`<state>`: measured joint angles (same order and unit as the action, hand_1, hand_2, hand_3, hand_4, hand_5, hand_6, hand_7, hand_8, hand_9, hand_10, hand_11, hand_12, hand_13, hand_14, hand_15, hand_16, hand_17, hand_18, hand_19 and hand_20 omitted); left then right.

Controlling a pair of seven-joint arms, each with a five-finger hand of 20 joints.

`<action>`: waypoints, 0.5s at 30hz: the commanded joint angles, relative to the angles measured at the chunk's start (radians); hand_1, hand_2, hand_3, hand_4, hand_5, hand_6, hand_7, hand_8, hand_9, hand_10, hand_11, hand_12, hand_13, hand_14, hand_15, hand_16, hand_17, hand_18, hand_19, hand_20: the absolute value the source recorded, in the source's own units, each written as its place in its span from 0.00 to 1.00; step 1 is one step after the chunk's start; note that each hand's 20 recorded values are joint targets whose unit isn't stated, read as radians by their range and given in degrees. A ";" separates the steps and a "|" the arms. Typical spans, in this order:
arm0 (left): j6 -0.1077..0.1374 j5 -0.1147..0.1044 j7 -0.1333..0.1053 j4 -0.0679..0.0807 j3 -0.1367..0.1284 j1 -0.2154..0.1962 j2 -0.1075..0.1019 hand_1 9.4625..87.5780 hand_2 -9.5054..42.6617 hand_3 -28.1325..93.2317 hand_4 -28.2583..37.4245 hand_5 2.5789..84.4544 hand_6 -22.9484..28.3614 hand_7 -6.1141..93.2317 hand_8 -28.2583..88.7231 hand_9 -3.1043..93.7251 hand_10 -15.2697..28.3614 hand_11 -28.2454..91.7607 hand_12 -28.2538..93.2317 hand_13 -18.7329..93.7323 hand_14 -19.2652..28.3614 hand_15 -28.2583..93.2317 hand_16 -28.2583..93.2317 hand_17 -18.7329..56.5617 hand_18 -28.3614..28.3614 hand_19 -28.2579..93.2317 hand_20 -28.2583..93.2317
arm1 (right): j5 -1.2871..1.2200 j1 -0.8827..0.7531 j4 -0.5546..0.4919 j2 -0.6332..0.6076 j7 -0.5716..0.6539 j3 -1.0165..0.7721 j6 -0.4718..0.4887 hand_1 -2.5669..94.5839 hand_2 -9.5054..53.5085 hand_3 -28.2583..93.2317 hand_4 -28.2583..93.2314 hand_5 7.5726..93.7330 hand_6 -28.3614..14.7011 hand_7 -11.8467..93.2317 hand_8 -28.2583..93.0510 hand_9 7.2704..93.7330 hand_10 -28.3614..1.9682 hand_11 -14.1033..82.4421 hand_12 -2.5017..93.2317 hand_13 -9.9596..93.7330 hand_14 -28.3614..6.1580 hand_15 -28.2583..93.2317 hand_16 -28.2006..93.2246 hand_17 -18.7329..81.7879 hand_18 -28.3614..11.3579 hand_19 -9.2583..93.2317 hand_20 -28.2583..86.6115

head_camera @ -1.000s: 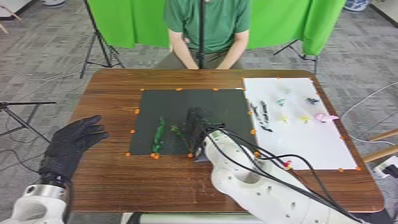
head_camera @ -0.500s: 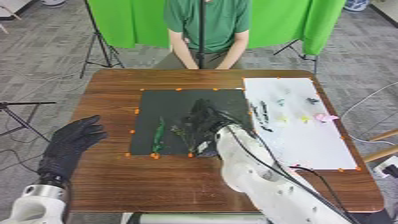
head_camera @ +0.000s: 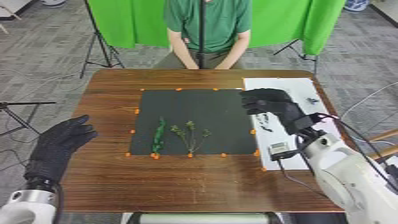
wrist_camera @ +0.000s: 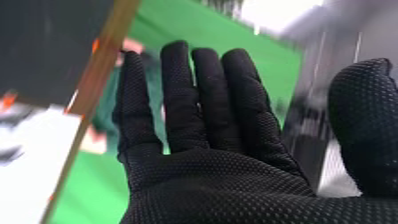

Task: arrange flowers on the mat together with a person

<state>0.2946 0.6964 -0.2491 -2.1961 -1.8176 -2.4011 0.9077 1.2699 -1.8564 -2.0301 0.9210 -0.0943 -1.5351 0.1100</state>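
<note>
The brown wooden table (head_camera: 107, 190) bears a dark rectangular mat (head_camera: 178, 102) ringed by small orange markers — a white sheet (head_camera: 284, 84) lies beside it. On the mat are a green leafy stem (head_camera: 159, 137) and, just beside it, thin branching green sprigs (head_camera: 190, 137). The black-gloved right hand (head_camera: 274, 104) is above the sheet near the mat, fingers straight and holding nothing; the black-gloved left hand (head_camera: 58, 145) is relaxed and open at the table's left. Bright green cloth (head_camera: 298, 22) hangs behind — grey tiled floor (head_camera: 44, 60) around.
</note>
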 commanded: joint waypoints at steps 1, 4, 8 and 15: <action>0.031 -0.035 -0.046 -0.007 0.010 -0.021 -0.006 0.27 0.31 0.81 0.12 0.48 0.55 0.30 0.16 0.38 0.69 0.52 0.38 0.41 0.74 0.60 0.23 0.24 0.96 0.72 0.28 | -0.333 -0.337 -0.043 0.010 -0.096 -0.286 -0.150 0.17 0.20 0.94 0.05 0.41 0.56 0.23 0.17 0.40 0.44 0.25 0.26 0.43 0.43 0.40 0.44 0.32 0.16 0.54 0.46; 0.044 -0.054 -0.068 -0.005 0.024 -0.016 -0.004 0.26 0.30 0.82 0.12 0.45 0.55 0.30 0.16 0.34 0.68 0.52 0.38 0.39 0.73 0.59 0.23 0.23 0.96 0.70 0.27 | -0.341 -0.367 -0.058 0.044 -0.089 -0.310 -0.155 0.17 0.19 0.94 0.05 0.40 0.56 0.23 0.17 0.40 0.43 0.25 0.26 0.43 0.43 0.40 0.46 0.32 0.16 0.54 0.46; 0.048 -0.055 -0.073 -0.007 0.029 -0.016 -0.002 0.27 0.30 0.82 0.11 0.46 0.55 0.30 0.16 0.34 0.68 0.52 0.38 0.40 0.74 0.59 0.24 0.22 0.94 0.70 0.28 | -0.334 -0.368 -0.061 0.074 -0.078 -0.328 -0.129 0.17 0.19 0.94 0.04 0.42 0.54 0.24 0.17 0.41 0.43 0.26 0.26 0.45 0.43 0.41 0.46 0.32 0.15 0.55 0.47; 0.050 -0.055 -0.068 -0.004 0.043 -0.015 0.008 0.27 0.30 0.82 0.11 0.46 0.55 0.30 0.16 0.35 0.69 0.52 0.38 0.40 0.74 0.60 0.24 0.22 0.93 0.70 0.28 | -0.308 -0.390 -0.056 0.123 -0.058 -0.365 -0.060 0.17 0.20 0.93 0.04 0.43 0.53 0.25 0.17 0.43 0.43 0.27 0.26 0.46 0.42 0.42 0.46 0.32 0.15 0.55 0.47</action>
<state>0.3335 0.6448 -0.3250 -2.1992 -1.7876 -2.4048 0.9009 0.9241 -2.2154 -2.0844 0.9966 -0.1722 -1.8737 -0.0191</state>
